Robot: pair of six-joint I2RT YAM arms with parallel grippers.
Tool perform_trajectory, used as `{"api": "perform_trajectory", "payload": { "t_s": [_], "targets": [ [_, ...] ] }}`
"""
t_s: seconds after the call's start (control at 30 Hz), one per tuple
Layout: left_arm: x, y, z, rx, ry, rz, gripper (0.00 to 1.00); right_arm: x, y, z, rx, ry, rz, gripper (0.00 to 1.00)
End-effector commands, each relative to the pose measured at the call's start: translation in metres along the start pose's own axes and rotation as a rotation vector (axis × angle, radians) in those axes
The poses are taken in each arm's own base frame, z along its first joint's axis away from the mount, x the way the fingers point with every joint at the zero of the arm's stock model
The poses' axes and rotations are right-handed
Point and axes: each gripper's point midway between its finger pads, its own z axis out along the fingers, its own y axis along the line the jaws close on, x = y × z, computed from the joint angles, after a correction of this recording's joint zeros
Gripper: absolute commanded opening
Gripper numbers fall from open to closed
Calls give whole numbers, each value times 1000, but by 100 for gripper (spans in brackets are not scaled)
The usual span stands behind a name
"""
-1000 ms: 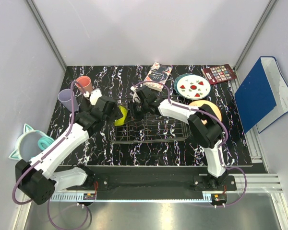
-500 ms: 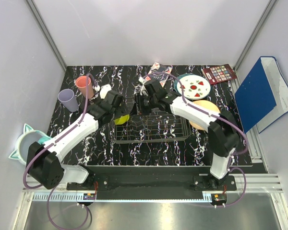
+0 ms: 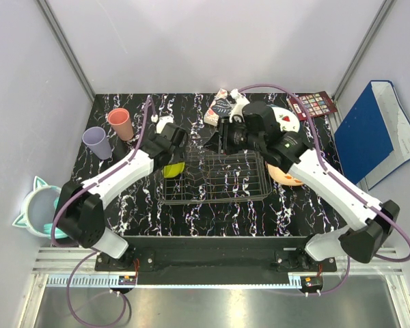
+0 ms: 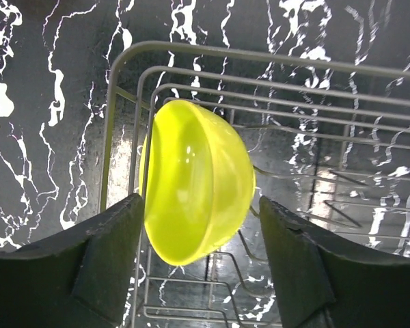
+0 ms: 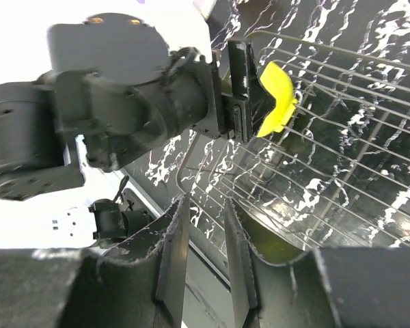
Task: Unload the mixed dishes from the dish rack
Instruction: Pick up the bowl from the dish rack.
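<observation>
The yellow-green bowl [image 3: 171, 169] stands on its edge at the left end of the dish rack [image 3: 219, 181]. In the left wrist view the bowl [image 4: 198, 181] sits between the fingers of my open left gripper [image 4: 199, 205], with a gap on each side; the rack wires [image 4: 260, 55] run behind it. My left gripper [image 3: 173, 156] is right over the bowl. My right gripper [image 3: 223, 135] hangs above the rack's back edge. Its jaws [image 5: 205, 205] stand a narrow gap apart with nothing between them. A salmon-pink cup [image 3: 119, 123] and the lilac cup [image 3: 96, 142] stand at the back left.
The white red-spotted plate [image 3: 288, 120] and peach plate [image 3: 290, 175] lie right of the rack, mostly hidden by my right arm. A patterned packet [image 3: 222, 104], a red card [image 3: 313, 104] and a blue folder [image 3: 369, 133] are at the back right. The mint cat-eared bowl [image 3: 35, 205] is far left.
My right gripper has risen out of the rack and moved back and right. My left gripper has moved right and now straddles the bowl.
</observation>
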Motion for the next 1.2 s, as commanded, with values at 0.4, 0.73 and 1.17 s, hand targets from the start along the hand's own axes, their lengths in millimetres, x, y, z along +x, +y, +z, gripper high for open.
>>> {"api": "perform_trajectory", "payload": {
  "t_s": [0.4, 0.73, 1.17],
  "targets": [
    [29, -10, 36, 64, 78, 111, 32, 12, -28, -23, 127, -15, -12, 36],
    [8, 0, 10, 63, 0, 124, 0, 12, -29, -26, 137, -23, -14, 36],
    [-83, -23, -74, 244, -196, 76, 0, -8, -19, -30, 121, -64, -53, 36]
  ]
}}
